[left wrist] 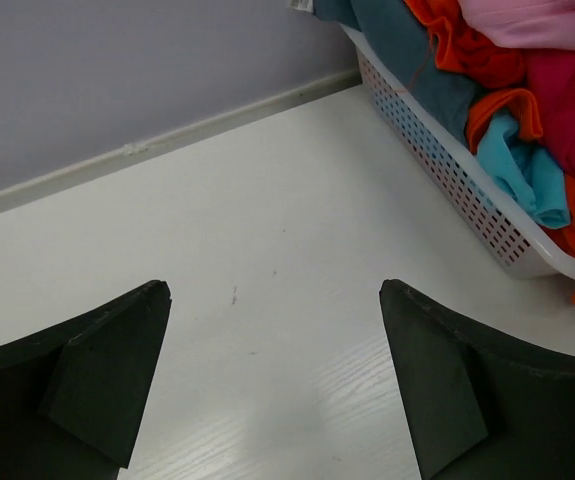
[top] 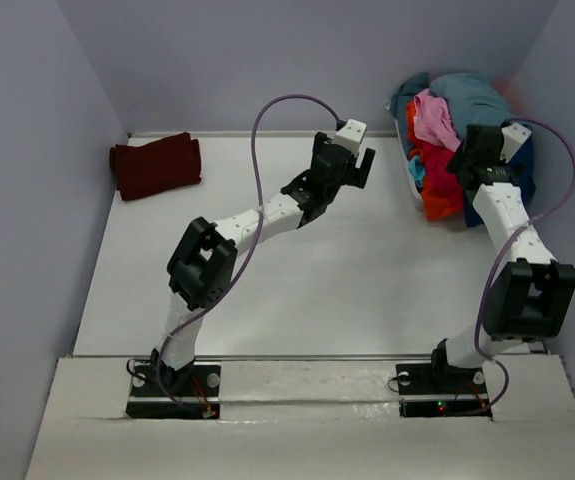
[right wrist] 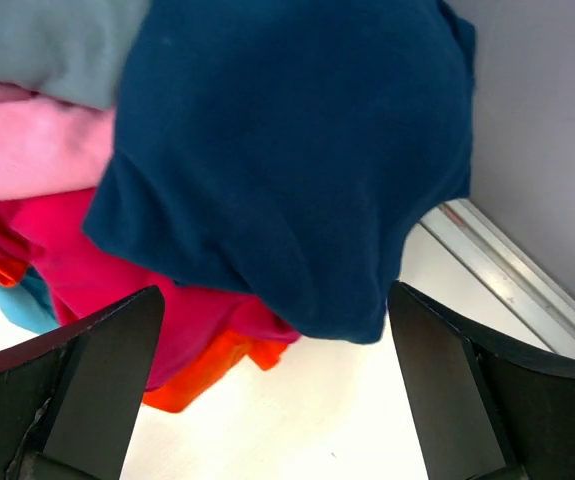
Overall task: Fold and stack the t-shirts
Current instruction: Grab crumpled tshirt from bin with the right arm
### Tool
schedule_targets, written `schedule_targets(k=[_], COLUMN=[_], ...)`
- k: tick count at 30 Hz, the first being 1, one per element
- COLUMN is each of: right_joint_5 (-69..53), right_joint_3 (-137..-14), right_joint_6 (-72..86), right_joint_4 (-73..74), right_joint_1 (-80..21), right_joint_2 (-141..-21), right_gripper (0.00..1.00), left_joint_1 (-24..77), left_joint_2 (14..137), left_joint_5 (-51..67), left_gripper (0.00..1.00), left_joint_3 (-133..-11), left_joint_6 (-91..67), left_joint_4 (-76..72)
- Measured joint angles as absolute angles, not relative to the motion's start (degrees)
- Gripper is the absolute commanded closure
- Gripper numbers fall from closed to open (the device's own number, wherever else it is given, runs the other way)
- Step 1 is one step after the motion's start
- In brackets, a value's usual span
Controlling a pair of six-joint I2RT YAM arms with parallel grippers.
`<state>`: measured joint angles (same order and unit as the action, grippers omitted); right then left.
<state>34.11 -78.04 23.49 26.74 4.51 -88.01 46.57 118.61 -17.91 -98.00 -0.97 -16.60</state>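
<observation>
Overhead view of a white worktop (top: 317, 260) with two robot arms mounted at its near edge. The left gripper (top: 352, 160) hovers over the bare middle of the far side, jaws wide apart and holding nothing. The right gripper (top: 477, 150) hangs over a heap of t-shirts (top: 437, 150) in the far right corner, jaws also wide apart and empty. Its wrist view looks at a slant on a navy t-shirt (right wrist: 287, 150) draped across the top of the heap.

Risks: the shirts lie tangled and overlapping, so a pinch into the heap could catch two layers and drag a pink or red neighbour out with the navy one. The white mesh basket (left wrist: 447, 170) holding them looks light, so a snagged pull might shift or tip it. Cloth already spills over its rim and could slide onto the worktop.

Counts: two arms, two grippers, one basket. One dark maroon t-shirt (top: 157, 165) lies folded in the far left corner. The heap shows about six colours: teal, pink, red, orange, pale blue and navy. The exact number of shirts cannot be told.
</observation>
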Motion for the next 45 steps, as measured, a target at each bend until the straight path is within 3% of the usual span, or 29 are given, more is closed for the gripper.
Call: schedule_targets(k=[14, 22, 27, 28, 30, 32, 38, 45], right_joint_5=[32.2, 32.2, 32.8, 32.9, 33.0, 33.3, 33.9, 34.1], right_joint_3=[-92.6, -93.7, -93.4, -93.1, -92.9, -92.8, -92.8, -92.8], right_joint_6=[23.8, 24.3, 25.6, 26.0, 26.3, 27.0, 28.1, 28.6], right_joint_4=[27.9, 28.8, 29.8, 29.7, 29.9, 30.0, 30.2, 30.7], right_joint_1=[4.5, 4.5, 4.7, 4.8, 5.0, 5.2, 5.3, 5.7], right_joint_2=[-97.7, -101.4, -101.6, -101.3, -101.2, -101.2, -101.2, -101.2], right_gripper=[0.01, 0.05, 0.25, 0.34, 0.42, 0.57, 0.91, 0.93], left_joint_1=[46.5, 46.5, 46.5, 46.5, 46.5, 46.5, 46.5, 46.5], left_joint_2=[118.5, 118.5, 118.5, 118.5, 118.5, 118.5, 118.5, 118.5], left_joint_5=[-18.1, -18.5, -18.5, -18.5, -18.6, -18.6, -18.7, -18.8], left_gripper=[0.01, 0.01, 0.01, 0.01, 0.01, 0.01, 0.01, 0.01], left_joint_3=[-101.3, -101.3, -101.3, -101.3, -101.3, -101.3, -101.3, -101.3], left_joint_6=[1.9, 3.0, 3.2, 3.2, 3.3, 3.3, 3.6, 3.8], left_joint_4=[-16.9, -16.7, -16.7, -16.7, -16.7, -16.7, -16.8, -16.9])
